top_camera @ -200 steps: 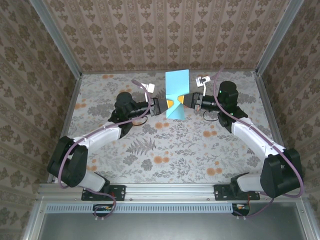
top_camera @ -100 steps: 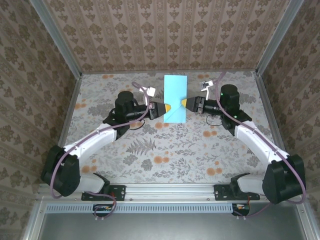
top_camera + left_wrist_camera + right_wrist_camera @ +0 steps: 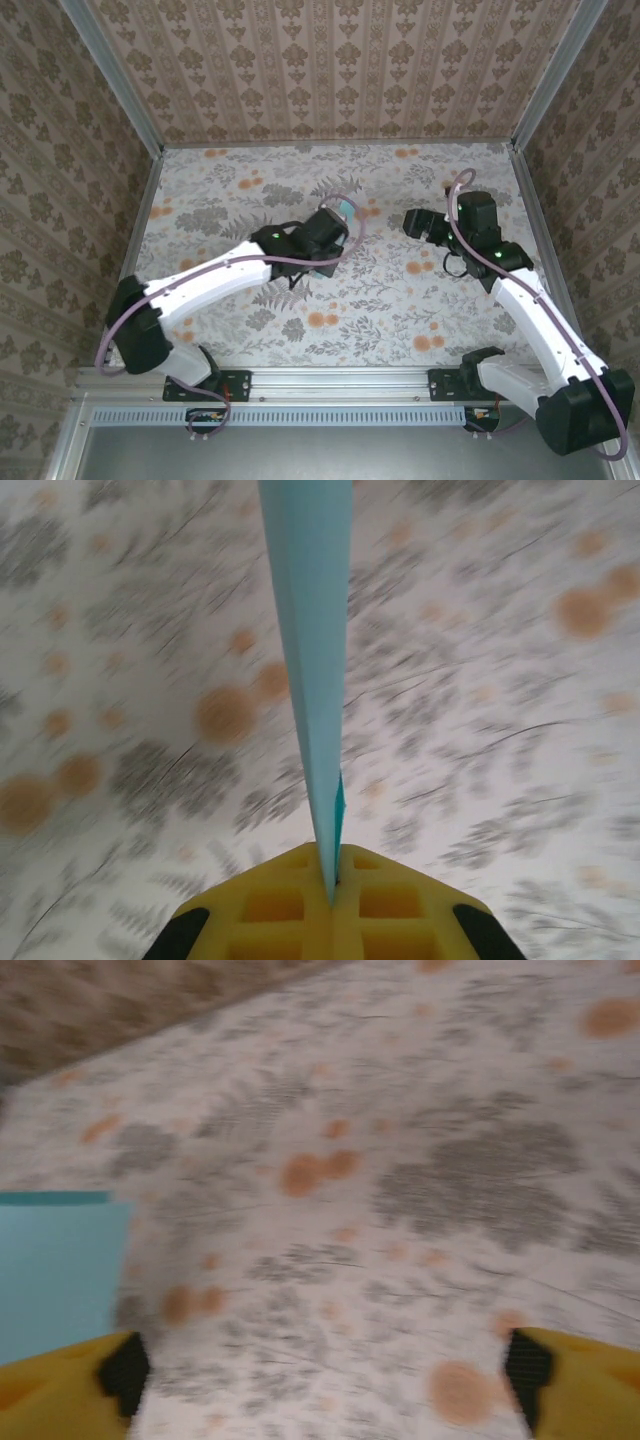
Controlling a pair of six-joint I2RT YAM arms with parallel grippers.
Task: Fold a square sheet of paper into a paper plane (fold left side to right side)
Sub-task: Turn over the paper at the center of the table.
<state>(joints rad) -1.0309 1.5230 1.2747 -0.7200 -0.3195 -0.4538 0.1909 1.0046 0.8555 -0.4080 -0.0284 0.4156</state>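
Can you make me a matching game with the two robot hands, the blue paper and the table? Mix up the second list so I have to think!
Things:
1. left gripper
2. right gripper
3. square sheet of paper
4. table

What fits:
A. flowery pattern with orange spots
B. wide open, holding nothing
C. plain turquoise-blue
D. pinched shut on the paper

Pairs: 1-D, 2-B, 3-C, 4-A
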